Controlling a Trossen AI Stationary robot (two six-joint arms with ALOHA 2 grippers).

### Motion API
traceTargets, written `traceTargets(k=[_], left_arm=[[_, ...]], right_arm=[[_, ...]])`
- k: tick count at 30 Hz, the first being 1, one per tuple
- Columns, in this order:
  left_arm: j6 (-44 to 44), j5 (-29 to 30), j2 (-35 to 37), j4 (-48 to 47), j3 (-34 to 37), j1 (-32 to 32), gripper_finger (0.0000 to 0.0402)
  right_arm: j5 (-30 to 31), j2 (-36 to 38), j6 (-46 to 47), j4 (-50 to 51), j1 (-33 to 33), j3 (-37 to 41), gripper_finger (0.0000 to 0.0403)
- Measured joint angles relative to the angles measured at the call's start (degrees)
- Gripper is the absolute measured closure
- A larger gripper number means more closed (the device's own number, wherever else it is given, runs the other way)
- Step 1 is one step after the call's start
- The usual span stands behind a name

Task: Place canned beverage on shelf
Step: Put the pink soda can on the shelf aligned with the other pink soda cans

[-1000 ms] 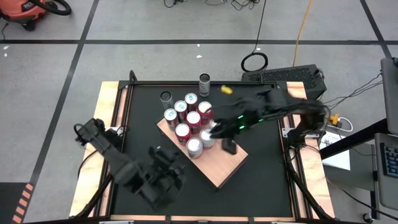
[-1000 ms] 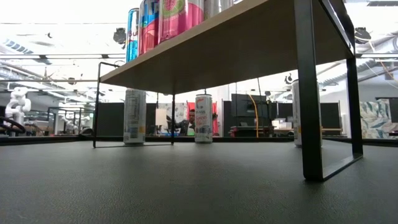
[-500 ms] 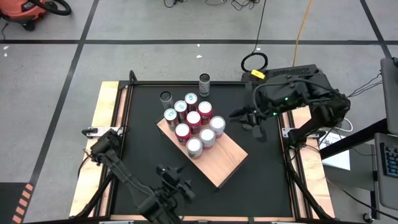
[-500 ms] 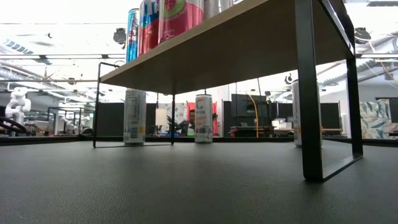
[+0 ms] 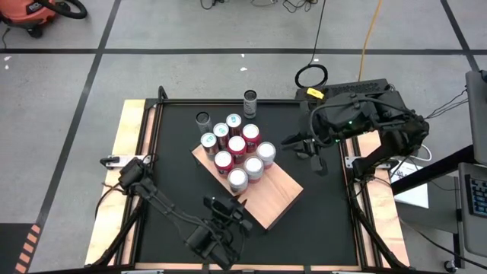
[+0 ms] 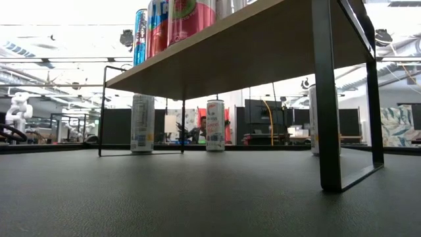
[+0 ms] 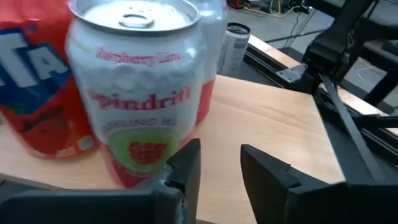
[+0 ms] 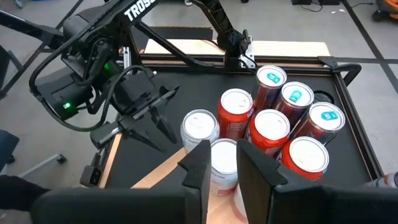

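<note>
On the black bench (image 5: 319,221), the shelf (image 5: 278,198) is set at a slant near the middle, and a tight cluster of cans (image 5: 237,144) is stood upright on the end of it that lies toward the far left corner; the other end of the wooden slab is left bare. Three further cans are stood on the bench itself, off the shelf, among them a dark-topped can (image 5: 202,119) just beside the cluster and a grey can (image 5: 250,100) close to the far edge. The left hand (image 7: 219,155) is held at the near edge of the shelf, pointed at a raspberry-lime Spindrift can (image 7: 140,87) that is stood on the wood just in front of it. Its fingers are parted by a narrow gap in which nothing is gripped. The right hand (image 8: 222,152) is held above the bench to the right of the cluster, apart from the cans, with its fingers likewise set narrowly apart and nothing between them. From bench height, the shelf is seen to be carried on thin black metal legs.
</note>
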State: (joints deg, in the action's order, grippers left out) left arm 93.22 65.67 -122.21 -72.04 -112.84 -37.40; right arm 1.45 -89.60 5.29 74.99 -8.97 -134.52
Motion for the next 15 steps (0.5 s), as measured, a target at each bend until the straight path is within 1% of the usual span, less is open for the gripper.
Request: traceTargets(k=[6,15], left_arm=[[-2.57,-1.58,0.04,1.83,0.00,0.87,0.0300],[-3.46,-2.39,0.04,1.14,0.00,2.13,0.0301]], right_arm=[[0.00,0.00,0.00,0.94,0.00,0.00,0.0349],[0.00,0.00,-0.43,0.75,0.00,0.02,0.0349]])
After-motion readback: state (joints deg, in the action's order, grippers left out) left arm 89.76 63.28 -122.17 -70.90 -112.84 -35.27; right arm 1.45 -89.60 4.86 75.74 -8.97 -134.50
